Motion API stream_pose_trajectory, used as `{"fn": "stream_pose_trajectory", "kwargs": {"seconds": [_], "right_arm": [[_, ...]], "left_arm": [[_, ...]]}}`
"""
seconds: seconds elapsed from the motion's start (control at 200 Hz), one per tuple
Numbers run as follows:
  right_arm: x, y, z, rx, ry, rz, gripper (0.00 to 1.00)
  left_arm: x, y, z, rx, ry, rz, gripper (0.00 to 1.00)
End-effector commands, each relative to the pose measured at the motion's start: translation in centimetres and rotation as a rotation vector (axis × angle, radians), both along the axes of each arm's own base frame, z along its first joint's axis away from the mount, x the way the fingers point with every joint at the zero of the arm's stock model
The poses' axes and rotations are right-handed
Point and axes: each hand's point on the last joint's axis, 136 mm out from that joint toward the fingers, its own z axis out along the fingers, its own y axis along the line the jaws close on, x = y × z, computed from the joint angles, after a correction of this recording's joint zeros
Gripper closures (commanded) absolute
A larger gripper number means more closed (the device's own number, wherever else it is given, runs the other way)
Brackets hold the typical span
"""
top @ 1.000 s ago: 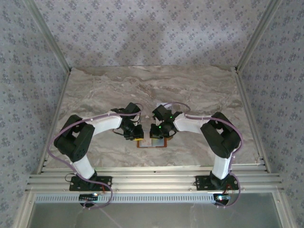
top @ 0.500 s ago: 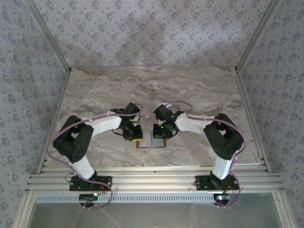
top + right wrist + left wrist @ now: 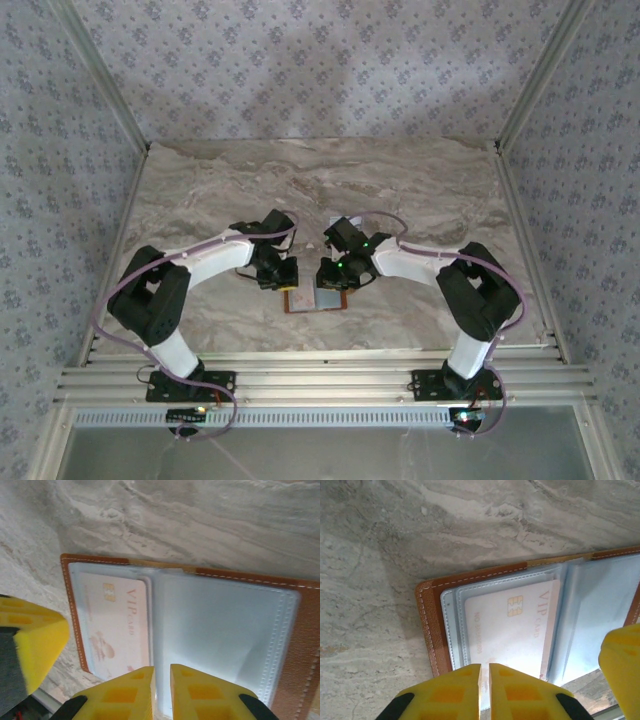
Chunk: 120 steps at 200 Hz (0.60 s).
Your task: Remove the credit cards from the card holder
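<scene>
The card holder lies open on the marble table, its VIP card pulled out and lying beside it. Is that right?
No. The card holder lies open on the marble table, but its VIP card sits inside a clear sleeve, as the left wrist view shows.

The card holder (image 3: 318, 301) lies open on the table (image 3: 200, 190) — near edge, centre. A credit card (image 3: 512, 625) sits in its left half.

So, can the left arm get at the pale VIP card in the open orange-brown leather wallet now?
Probably yes: the left gripper hangs right at the edge of the pale VIP card. But it lies under a clear plastic sleeve of the orange-brown leather wallet.
</scene>
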Motion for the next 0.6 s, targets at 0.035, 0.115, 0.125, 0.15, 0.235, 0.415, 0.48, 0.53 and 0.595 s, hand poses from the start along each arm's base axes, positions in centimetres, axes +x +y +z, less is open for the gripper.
{"fn": "stream_pose_trajectory", "kwargs": {"seconds": [0.035,0.115,0.125,0.15,0.235,0.415,0.48,0.53,0.595], "right_arm": [[0.1,2.0,1.0,0.086,0.02,0.012,0.83],[0.1,2.8,1.0,0.115,0.027,0.023,0.82],[0.1,2.9,1.0,0.117,0.028,0.024,0.82],[0.2,3.0,0.9,0.123,0.03,0.026,0.81],[0.1,3.4,0.4,0.121,0.046,0.034,0.81],[0.3,3.4,-1.3,0.094,0.064,0.033,0.8],[0.3,3.3,-1.9,0.088,0.074,0.034,0.8],[0.2,3.3,-2.2,0.08,0.078,0.033,0.8],[0.2,2.8,-2.6,0.05,0.073,0.028,0.8]], "left_arm": [[-0.5,0.5,-1.3,0.039,0.032,-0.019,0.89],[-0.8,1.0,-2.0,0.058,0.041,-0.02,0.9],[-0.9,1.0,-2.1,0.059,0.042,-0.021,0.9],[-1.0,1.1,-2.2,0.063,0.045,-0.023,0.9],[-1.2,1.3,-2.8,0.071,0.055,-0.023,0.9],[-1.6,1.5,-3.2,0.076,0.063,-0.023,0.9],[-1.6,1.5,-3.2,0.076,0.06,-0.022,0.9],[-1.6,1.6,-3.2,0.077,0.062,-0.022,0.9],[-1.6,1.6,-3.1,0.078,0.062,-0.021,0.9]]}}
